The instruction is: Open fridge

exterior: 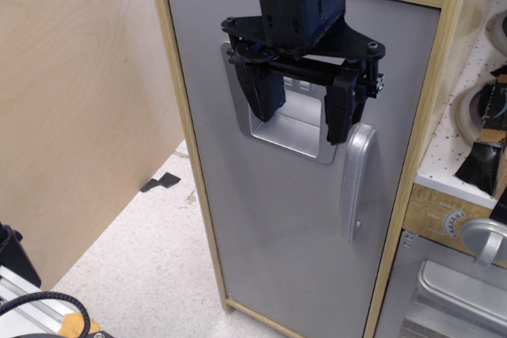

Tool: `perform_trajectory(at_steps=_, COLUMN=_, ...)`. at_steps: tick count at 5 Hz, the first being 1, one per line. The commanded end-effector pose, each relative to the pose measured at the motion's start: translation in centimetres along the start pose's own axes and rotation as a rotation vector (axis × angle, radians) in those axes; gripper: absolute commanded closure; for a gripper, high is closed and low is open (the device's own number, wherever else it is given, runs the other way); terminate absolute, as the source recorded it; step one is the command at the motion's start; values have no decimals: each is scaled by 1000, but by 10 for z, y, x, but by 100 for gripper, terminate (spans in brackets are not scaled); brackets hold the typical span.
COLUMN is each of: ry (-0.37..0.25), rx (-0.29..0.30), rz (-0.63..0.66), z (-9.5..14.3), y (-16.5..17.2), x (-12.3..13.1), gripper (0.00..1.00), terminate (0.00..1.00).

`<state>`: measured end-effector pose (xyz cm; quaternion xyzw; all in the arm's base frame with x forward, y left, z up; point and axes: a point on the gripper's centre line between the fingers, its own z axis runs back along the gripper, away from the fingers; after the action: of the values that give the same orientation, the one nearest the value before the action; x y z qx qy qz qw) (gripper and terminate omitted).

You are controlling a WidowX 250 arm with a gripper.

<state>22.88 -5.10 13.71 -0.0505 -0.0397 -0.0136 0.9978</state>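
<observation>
While its two black fingers (264, 91) hang spread apart with nothing between them, the hand (302, 116) hovers in front of the recessed silver dispenser panel (295, 126) of the fridge (277, 211). One finger's tip sits just left of the upper end of the curved silver handle (356, 182), though whether they touch I cannot tell. That grey door lies shut, flush within its light-wood frame, and fills the middle of the view. A pale plywood board (79, 108) stands to one side; the low oven door (444, 298) and a white speckled counter (459, 148) lie to the other.
</observation>
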Motion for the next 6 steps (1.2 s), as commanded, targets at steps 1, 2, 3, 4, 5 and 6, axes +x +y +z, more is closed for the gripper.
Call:
perform_trajectory(at_steps=1, ry=0, rx=0, rz=0, z=0, y=0, x=0, gripper=0, terminate=0)
perform_trajectory(at_steps=2, ry=-11, rx=-6, rz=-27, z=-20, y=-6, x=9, gripper=0, terminate=0)
perform_trajectory(at_steps=3, ry=-44, rx=9, rz=-37, z=-41, y=-10, x=24, gripper=0, terminate=0)
perform_trajectory(at_steps=4, ry=-96, rx=23, rz=-27, z=-64, y=-8, x=43, gripper=0, terminate=0)
perform_trajectory(at_steps=5, ry=-178, rx=37, rz=-23, z=-85, y=-1, x=74, gripper=0, terminate=0)
perform_trajectory(at_steps=6, ry=-239, rx=41, rz=-6, z=-99, y=5, x=100, gripper=0, terminate=0)
